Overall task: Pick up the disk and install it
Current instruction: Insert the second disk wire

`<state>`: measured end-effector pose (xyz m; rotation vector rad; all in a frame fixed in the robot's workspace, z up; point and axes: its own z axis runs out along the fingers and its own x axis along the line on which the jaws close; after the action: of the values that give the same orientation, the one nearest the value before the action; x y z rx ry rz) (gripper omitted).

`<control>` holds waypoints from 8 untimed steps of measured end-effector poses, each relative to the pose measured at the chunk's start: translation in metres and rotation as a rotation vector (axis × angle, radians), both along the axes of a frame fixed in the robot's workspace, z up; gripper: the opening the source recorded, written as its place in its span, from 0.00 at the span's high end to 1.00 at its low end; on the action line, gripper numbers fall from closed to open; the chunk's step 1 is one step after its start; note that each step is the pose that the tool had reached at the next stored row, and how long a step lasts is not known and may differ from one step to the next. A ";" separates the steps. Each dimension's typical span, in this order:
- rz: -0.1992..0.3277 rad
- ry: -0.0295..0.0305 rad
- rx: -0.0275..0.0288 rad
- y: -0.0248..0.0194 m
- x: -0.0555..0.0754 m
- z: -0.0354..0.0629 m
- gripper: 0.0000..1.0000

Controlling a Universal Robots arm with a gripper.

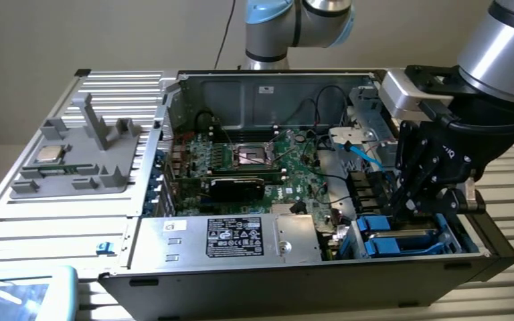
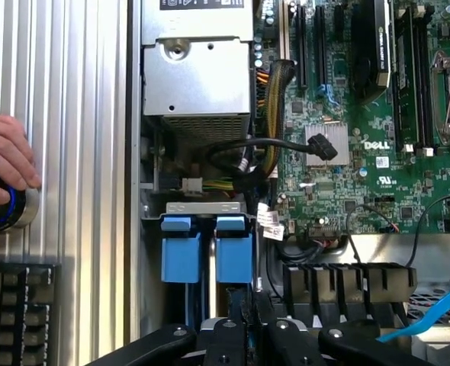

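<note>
Gripper is down in the open computer case, at about four o'clock in the exterior view, fingers pinched nearly together on what looks like the disk, its blue bracket standing in the drive bay beside the power supply.

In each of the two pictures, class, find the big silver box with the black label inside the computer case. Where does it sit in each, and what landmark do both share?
Exterior view: the silver box lies along the case's near edge, toward the exterior view's left of the blue brackets.
Wrist view: the silver box sits beside the green motherboard, beyond the blue brackets.
Shared landmark: the blue brackets at the drive bay.
</note>
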<state>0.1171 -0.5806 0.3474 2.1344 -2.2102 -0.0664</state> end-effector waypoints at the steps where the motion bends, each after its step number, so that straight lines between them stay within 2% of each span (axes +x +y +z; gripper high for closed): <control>1: 0.000 0.0000 0.0002 -0.0004 0.000 -0.0006 0.84; 8: 0.005 -0.0005 0.0022 -0.0026 0.000 -0.0024 0.84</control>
<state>0.1172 -0.5833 0.3449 2.1414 -2.2058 -0.0681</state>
